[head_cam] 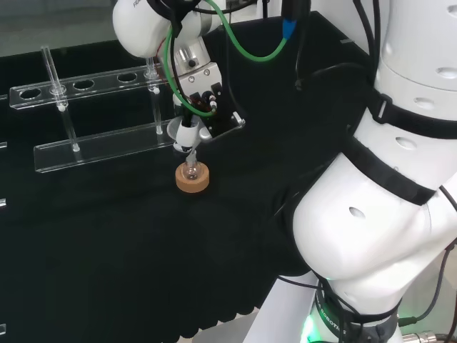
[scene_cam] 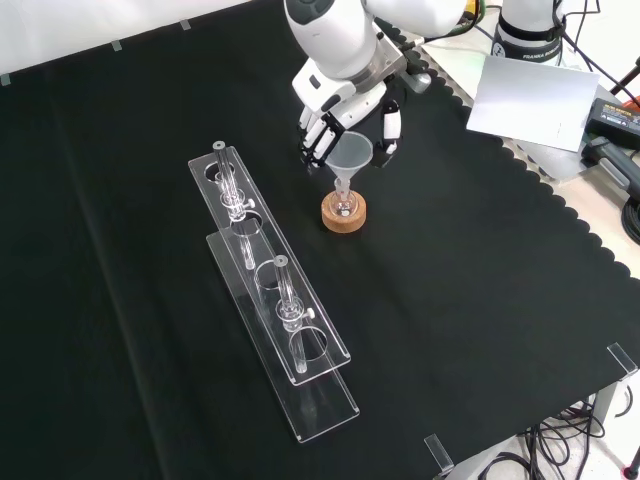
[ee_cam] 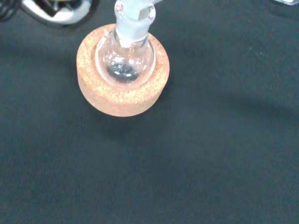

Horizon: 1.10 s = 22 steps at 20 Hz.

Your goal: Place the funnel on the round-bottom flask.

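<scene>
Over the cork ring [scene_cam: 344,213] near the middle of the cloth, your hand [scene_cam: 345,112] has its fingers curled round the rim of the funnel [scene_cam: 350,155] and is grasping it. The funnel is tilted, cone up, stem slanting down. In the front view that stem reaches the neck of the flask [scene_cam: 344,205], which sits in the ring directly below the hand — whether the stem is fully seated or only just entering the neck, you can't tell from here.

The wrist view shows the flask [ee_cam: 125,60] nested in the ring [ee_cam: 122,70] with the pale stem [ee_cam: 134,14] at its mouth.

What matters for your next move is that tilt: the funnel axis leans away from the flask neck's vertical, so any remaining travel should be careful, with no sideways drift that could tip the flask in its ring. Beside the flask, in the front view's left, lies the clear rack [scene_cam: 270,290] — well apart.
</scene>
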### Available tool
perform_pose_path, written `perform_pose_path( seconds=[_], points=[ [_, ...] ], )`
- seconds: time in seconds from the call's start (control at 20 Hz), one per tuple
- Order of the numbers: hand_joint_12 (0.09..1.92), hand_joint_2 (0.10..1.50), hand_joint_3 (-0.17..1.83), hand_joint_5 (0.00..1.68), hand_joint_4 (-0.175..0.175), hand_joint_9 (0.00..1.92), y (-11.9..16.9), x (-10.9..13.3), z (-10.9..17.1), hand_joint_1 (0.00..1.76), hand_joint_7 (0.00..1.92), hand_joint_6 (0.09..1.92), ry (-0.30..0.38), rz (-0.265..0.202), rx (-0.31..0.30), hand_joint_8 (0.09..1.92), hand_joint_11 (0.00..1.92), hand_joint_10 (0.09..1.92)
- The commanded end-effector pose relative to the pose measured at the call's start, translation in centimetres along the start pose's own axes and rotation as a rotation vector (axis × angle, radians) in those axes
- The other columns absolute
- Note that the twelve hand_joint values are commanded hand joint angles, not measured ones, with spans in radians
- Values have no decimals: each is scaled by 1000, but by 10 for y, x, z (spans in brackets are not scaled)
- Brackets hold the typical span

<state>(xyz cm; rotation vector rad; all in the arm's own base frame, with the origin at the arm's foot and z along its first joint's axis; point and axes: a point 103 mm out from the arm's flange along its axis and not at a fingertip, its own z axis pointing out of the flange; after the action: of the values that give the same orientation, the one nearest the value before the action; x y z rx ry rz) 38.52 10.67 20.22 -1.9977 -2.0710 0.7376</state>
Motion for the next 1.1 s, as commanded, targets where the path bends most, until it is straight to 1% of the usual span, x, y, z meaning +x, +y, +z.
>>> perform_pose_path(
  seconds=[0.05,0.4,0.55,0.85,1.1],
  points=[
    [1268,747,580,528,8,750,2,-2,0,854,371,454,2,-5,3,666,639,505],
    [1268,745,580,511,4,737,3,-4,2,850,363,449,5,-4,5,666,638,505],
    [1268,735,576,487,-1,728,4,-2,2,844,353,438,-1,-5,24,664,635,504],
    [1284,681,587,410,-18,669,4,1,5,819,298,332,-2,-6,44,679,604,543],
    [1285,665,585,395,-24,647,3,-1,6,808,276,307,2,-6,51,678,594,549]
  ],
)
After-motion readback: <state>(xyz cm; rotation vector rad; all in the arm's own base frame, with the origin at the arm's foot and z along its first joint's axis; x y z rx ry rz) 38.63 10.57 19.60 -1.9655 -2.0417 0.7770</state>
